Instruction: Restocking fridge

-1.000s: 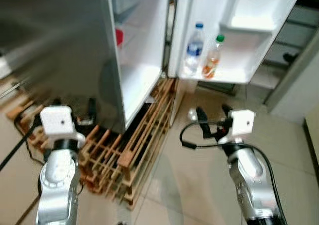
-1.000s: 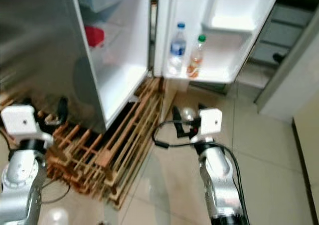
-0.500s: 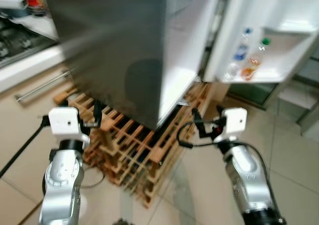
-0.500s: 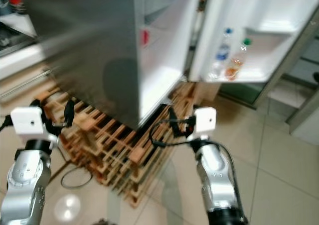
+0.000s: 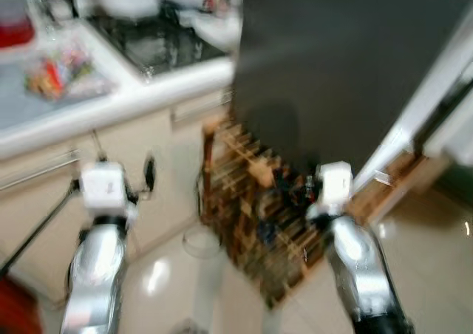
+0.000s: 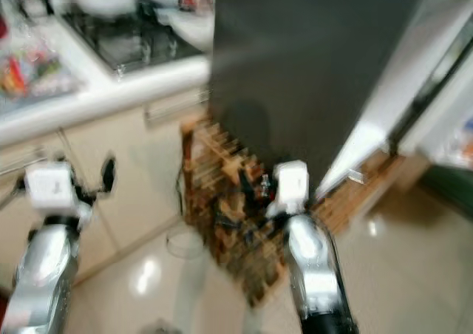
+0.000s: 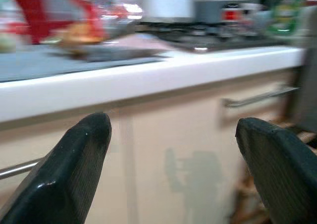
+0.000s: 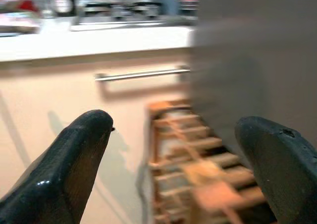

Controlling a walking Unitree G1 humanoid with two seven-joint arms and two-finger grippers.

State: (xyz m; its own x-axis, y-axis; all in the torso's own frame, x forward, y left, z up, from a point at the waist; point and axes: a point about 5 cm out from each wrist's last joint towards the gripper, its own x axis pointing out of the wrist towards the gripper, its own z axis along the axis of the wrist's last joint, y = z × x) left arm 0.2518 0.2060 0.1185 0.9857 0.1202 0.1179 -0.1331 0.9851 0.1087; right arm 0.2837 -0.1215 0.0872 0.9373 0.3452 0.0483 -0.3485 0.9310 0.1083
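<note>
The picture is blurred by motion. The fridge (image 5: pixel 332 60) shows its dark grey side at the upper right, with the white edge of its open door (image 5: pixel 414 127) beside it. My left gripper (image 7: pixel 173 130) is open with nothing between its fingers, held in front of a cream cabinet below the white counter (image 5: pixel 111 105). My right gripper (image 8: pixel 183 130) is also open and holds nothing, facing the wooden pallet (image 5: pixel 251 179) under the fridge. Colourful packets (image 5: pixel 55 75) lie on the counter at the left.
A black stove (image 5: pixel 159 42) with a white pot sits on the counter next to the fridge. A metal drawer handle (image 8: pixel 141 74) runs along the cabinet front. A light's pale reflection shows on the glossy tiled floor by the pallet.
The whole view has swung left: the fridge's inside and the door shelf with bottles have left the picture, while the counter and stove have come in. Both arms have moved.
</note>
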